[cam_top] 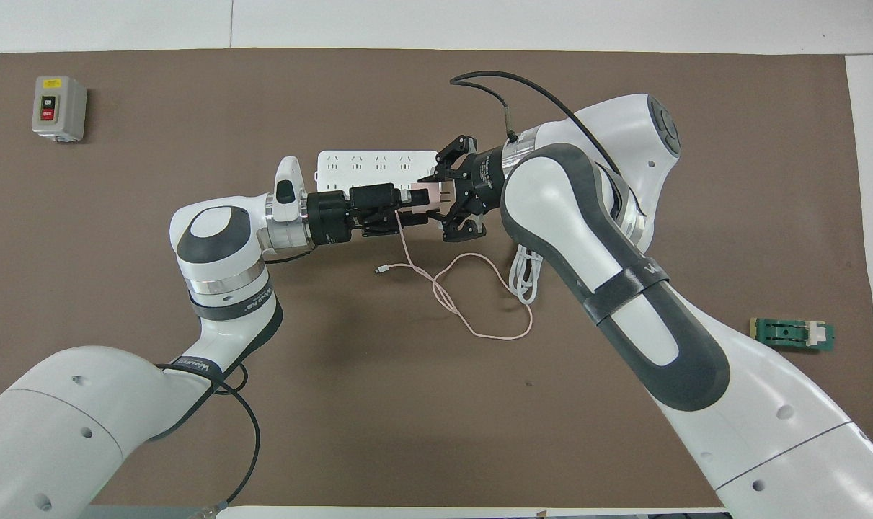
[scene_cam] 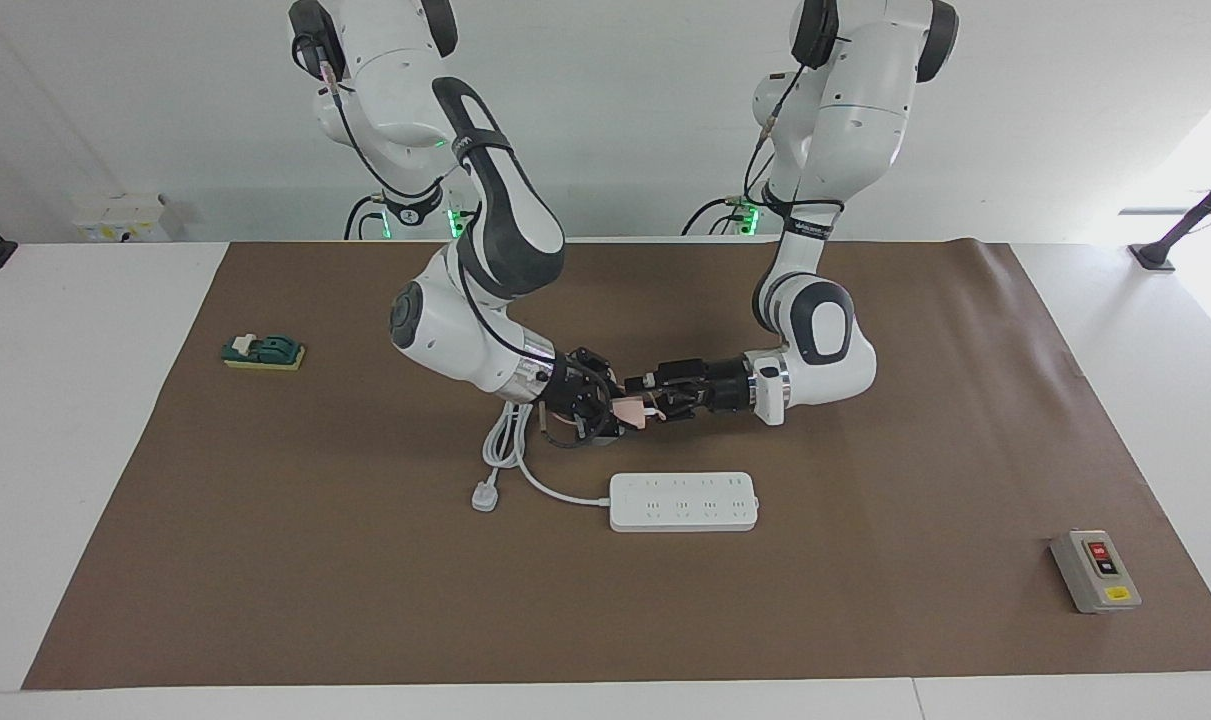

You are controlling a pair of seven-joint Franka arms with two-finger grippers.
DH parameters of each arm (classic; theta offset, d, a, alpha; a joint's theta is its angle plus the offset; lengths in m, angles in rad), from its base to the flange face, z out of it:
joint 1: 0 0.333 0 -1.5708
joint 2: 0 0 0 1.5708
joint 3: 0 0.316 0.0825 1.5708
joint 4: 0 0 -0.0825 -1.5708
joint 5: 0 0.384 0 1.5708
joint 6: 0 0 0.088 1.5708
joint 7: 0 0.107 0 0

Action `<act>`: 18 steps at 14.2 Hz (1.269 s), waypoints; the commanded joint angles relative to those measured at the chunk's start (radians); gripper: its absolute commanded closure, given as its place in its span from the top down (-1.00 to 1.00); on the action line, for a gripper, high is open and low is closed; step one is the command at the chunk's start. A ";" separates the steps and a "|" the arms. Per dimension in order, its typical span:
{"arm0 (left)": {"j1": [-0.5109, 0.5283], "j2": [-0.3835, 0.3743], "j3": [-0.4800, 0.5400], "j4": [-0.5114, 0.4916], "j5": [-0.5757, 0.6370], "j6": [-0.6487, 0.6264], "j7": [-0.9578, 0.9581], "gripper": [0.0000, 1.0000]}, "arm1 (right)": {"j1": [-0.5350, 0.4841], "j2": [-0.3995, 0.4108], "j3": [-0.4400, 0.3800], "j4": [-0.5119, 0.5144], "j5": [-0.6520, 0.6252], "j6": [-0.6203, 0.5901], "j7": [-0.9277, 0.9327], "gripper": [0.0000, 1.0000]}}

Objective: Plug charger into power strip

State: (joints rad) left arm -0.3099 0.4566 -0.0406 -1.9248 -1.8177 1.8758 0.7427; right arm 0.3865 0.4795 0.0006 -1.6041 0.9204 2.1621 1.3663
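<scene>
The two grippers meet in the air above the brown mat (scene_cam: 265, 560), with the charger (scene_cam: 627, 411) between them. The right gripper (scene_cam: 610, 412) comes from the right arm's end of the table and its fingers are closed on the pale-pink cube of the charger; the black links splay out to both sides. The left gripper (scene_cam: 650, 405) points at it from the left arm's end, and its fingertips are at the cube, but I cannot tell if they are spread around it or already pressing it. From the cube the thin pink cable (cam_top: 472, 303) hangs down under the fingers and lies in loops on the mat, nearer to the robots, ending in a small white connector (cam_top: 382, 270). The power strip (scene_cam: 683, 501) lies flat on the mat under the fingers and a little farther from the robots, its sockets facing up, apart from the charger. Its thick white cord (scene_cam: 510, 450) goes toward the right arm's end.
</scene>
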 commanded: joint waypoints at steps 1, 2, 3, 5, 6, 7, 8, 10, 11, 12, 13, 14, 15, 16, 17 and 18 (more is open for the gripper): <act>-0.005 -0.029 0.013 -0.034 -0.018 -0.009 -0.010 0.52 | -0.005 0.004 0.004 0.009 0.021 0.004 0.014 -1.00; -0.005 -0.029 0.011 -0.034 -0.018 -0.009 -0.006 0.25 | -0.005 0.004 0.004 0.009 0.021 0.004 0.016 -1.00; -0.005 -0.029 0.013 -0.034 -0.018 -0.009 -0.002 -0.06 | -0.005 0.004 0.004 0.009 0.021 0.004 0.014 -1.00; -0.003 -0.030 0.013 -0.033 -0.018 -0.004 -0.002 -0.61 | -0.006 0.004 0.004 0.009 0.021 0.002 0.014 -1.00; -0.002 -0.032 0.013 -0.031 -0.018 -0.003 -0.002 -1.00 | -0.006 0.004 0.004 0.009 0.021 0.002 0.014 -1.00; 0.002 -0.033 0.013 -0.031 -0.015 -0.007 -0.002 -1.00 | -0.006 0.004 0.004 0.009 0.021 0.002 0.016 -1.00; 0.006 -0.041 0.013 -0.031 -0.014 -0.007 -0.002 -1.00 | -0.006 0.004 0.004 0.009 0.021 0.004 0.016 -1.00; 0.009 -0.042 0.013 -0.030 -0.012 -0.007 0.003 -1.00 | -0.009 0.004 0.004 0.009 0.020 0.004 0.054 -0.15; 0.011 -0.041 0.013 -0.029 -0.011 -0.007 0.004 -1.00 | -0.003 0.004 0.001 0.012 0.008 0.001 0.072 0.99; 0.015 -0.041 0.013 -0.029 -0.011 -0.007 0.004 -1.00 | -0.006 0.005 0.001 0.026 0.006 0.004 0.076 1.00; 0.020 -0.042 0.013 -0.029 -0.008 -0.007 0.004 -1.00 | -0.006 0.005 0.001 0.027 0.005 0.002 0.076 1.00; 0.023 -0.044 0.013 -0.029 -0.006 -0.007 0.004 -1.00 | -0.008 0.005 0.001 0.029 0.005 0.001 0.077 1.00; 0.028 -0.045 0.013 -0.028 -0.003 -0.009 0.004 -1.00 | -0.014 0.005 0.001 0.030 0.006 -0.005 0.077 1.00; 0.038 -0.047 0.013 -0.028 0.004 -0.010 0.004 -1.00 | -0.015 0.004 -0.004 0.032 0.006 -0.008 0.077 1.00; 0.041 -0.058 0.015 -0.025 0.009 0.002 0.006 -1.00 | -0.023 0.004 -0.008 0.030 0.006 -0.008 0.079 1.00; 0.049 -0.071 0.015 -0.023 0.014 0.015 0.004 -1.00 | -0.040 0.001 -0.008 0.030 0.005 -0.010 0.079 1.00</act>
State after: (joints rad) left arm -0.2790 0.4290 -0.0260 -1.9298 -1.8164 1.8786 0.7453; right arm 0.3801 0.4790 -0.0121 -1.5884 0.9237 2.1626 1.4245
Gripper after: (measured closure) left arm 0.670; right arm 0.000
